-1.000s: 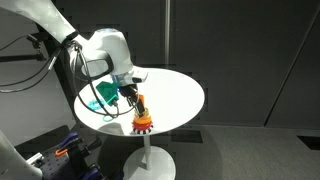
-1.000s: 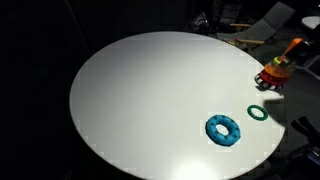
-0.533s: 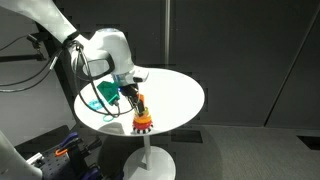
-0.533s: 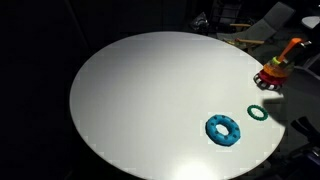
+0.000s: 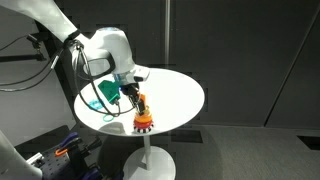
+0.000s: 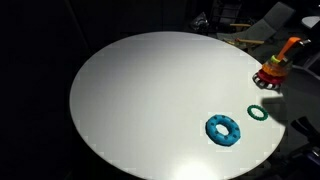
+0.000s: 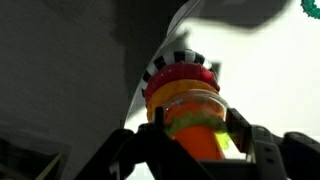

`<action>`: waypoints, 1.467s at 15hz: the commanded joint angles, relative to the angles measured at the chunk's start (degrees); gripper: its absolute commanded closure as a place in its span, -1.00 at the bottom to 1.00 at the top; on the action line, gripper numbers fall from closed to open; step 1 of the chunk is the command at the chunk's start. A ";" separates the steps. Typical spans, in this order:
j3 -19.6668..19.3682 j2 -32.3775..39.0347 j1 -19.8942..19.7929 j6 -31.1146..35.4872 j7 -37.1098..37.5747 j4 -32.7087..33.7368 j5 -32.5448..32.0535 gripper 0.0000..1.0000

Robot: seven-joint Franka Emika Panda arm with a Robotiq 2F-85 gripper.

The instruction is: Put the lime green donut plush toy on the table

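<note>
Lime green donut plush toy (image 7: 222, 143) peeks out low on the orange peg (image 7: 188, 100), right between my gripper (image 7: 195, 135) fingers. I can't tell if they're pinching it. The peg stands near the table (image 5: 180, 95) edge, with a cyan ring (image 6: 224, 130) nearby.

Exterior view side-on to table (image 5: 182, 94) from afar, exterior view close above table (image 6: 140, 100), wrist view tight on shared orange peg (image 7: 190, 108)
</note>
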 commanded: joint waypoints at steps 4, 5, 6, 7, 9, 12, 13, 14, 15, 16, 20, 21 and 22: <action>-0.07 -3.10 -0.29 -3.19 0.30 1.32 1.13 0.24; -0.20 -4.08 -0.13 -4.20 -0.23 1.31 1.57 0.24; -0.35 -4.96 0.03 -5.19 -0.60 1.38 2.05 0.24; -0.48 -5.78 0.13 -6.21 -0.78 1.48 2.41 0.24; -0.83 -7.73 0.36 -8.68 -1.22 1.86 3.65 0.24; -1.39 -10.69 0.60 -12.29 -1.56 2.57 5.04 0.24; -1.55 -11.89 0.71 -13.26 -1.65 2.84 5.52 0.24; -1.69 -12.92 0.81 -14.25 -1.65 3.16 5.84 0.24; -1.78 -13.99 1.01 -15.15 -1.63 3.51 6.24 0.24; -1.79 -14.94 1.23 -16.03 -1.66 3.88 6.59 0.24; -1.54 -17.30 2.71 -18.61 -1.68 4.71 7.64 0.24; -1.43 -17.52 3.22 -19.57 -1.71 4.84 7.79 0.24; -1.29 -17.60 3.75 -20.52 -1.75 4.86 7.95 0.24</action>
